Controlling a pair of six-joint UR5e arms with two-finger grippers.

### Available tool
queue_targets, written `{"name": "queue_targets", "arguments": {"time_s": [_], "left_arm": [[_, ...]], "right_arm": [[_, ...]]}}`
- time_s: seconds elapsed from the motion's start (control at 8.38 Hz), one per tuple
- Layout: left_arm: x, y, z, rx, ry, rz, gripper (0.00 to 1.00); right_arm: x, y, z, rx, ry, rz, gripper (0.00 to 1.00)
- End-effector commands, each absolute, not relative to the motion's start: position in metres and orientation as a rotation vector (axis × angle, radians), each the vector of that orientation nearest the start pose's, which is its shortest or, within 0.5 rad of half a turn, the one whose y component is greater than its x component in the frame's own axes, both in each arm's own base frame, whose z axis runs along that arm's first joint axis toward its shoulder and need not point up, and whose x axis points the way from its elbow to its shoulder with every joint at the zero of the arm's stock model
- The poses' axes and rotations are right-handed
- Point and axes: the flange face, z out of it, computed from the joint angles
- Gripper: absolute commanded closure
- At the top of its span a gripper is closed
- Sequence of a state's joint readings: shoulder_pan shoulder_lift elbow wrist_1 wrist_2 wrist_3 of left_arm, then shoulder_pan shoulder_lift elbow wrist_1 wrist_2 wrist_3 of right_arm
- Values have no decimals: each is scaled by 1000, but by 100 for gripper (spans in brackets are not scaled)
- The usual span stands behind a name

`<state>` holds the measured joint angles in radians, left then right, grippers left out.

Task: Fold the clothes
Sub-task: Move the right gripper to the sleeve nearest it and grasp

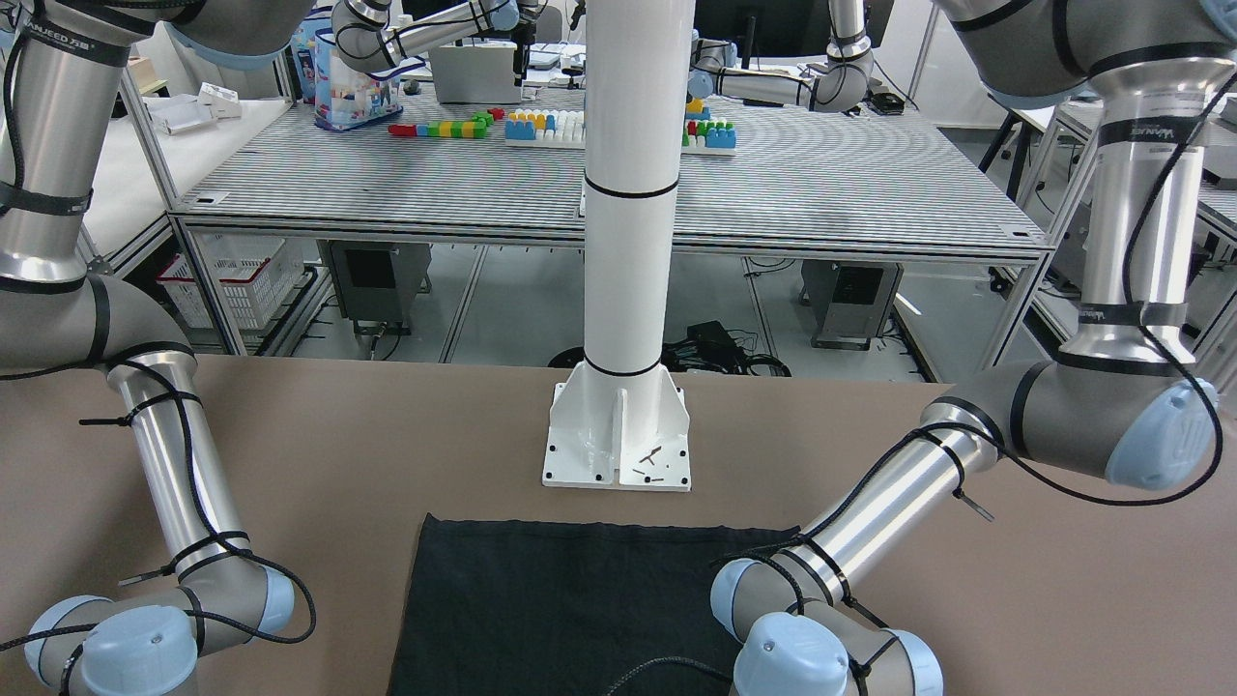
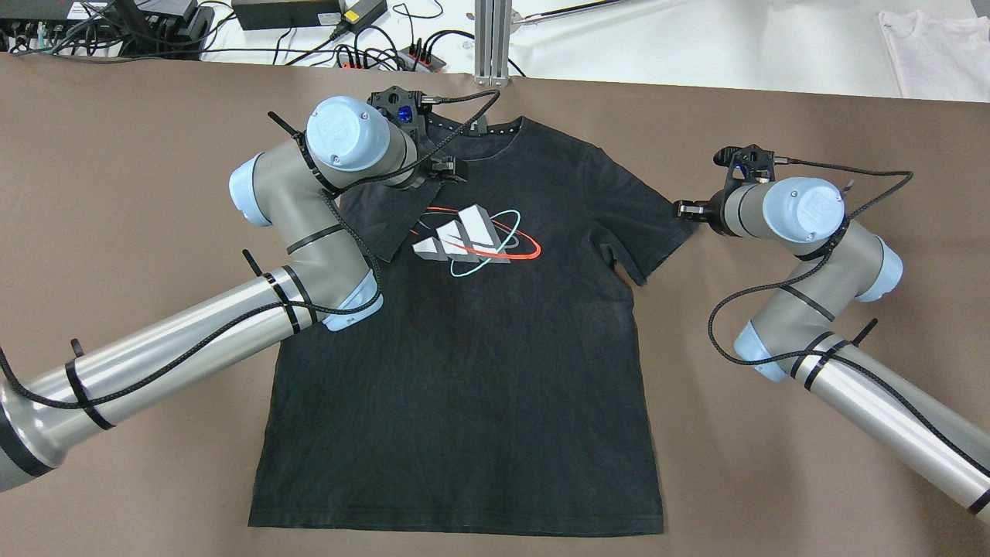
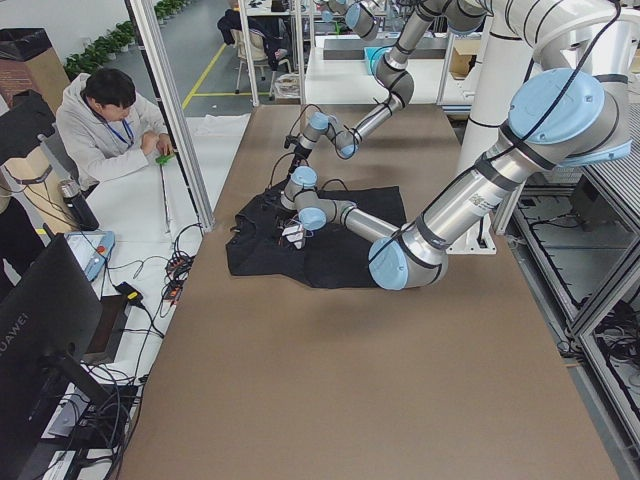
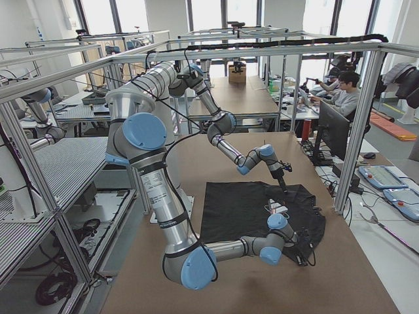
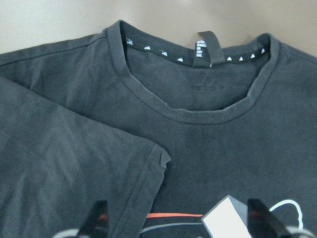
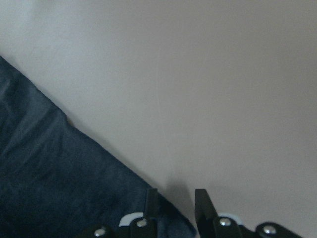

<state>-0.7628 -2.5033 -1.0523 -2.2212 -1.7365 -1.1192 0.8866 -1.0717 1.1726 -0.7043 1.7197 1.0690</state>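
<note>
Overhead: you look down on the whole T-shirt [image 2: 464,348].
Front: you face the pillar [image 1: 628,242], sharing only the hem [image 1: 599,530].
Wrists: close over collar [image 5: 198,111], sleeve [image 6: 59,183].

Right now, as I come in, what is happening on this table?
The two arms are folding a black T-shirt lying flat, print up, on the brown table. The sleeve on the left arm's side is already folded in over the chest, with the left gripper open over its hem. The right gripper is at the tip of the other sleeve, not yet folded; whether it grips is unclear.
</note>
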Motion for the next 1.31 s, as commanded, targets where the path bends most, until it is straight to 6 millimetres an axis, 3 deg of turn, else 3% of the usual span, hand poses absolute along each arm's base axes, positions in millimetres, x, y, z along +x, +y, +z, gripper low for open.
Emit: {"name": "queue_targets", "arguments": {"time_s": [0.0,0.12,0.6,0.72,0.95,1.19], "left_arm": [[523,-661,217,481,962,-192,0],[522,-661,216,482,964,-193,0],[522,-661,215,481,966,-189,0],[522,-661,215,481,966,-182,0],[517,-665,215,490,962,-176,0],[510,-670,220,505,945,-150,0]], "right_arm": [[-368,-639,474,515,-827,281,100],[-366,-637,476,517,-825,279,100],[-365,-634,447,539,-862,274,100],[-370,-642,423,530,-854,282,100],[-382,-656,346,485,-842,334,100],[-392,-666,283,471,-904,414,100]]}}
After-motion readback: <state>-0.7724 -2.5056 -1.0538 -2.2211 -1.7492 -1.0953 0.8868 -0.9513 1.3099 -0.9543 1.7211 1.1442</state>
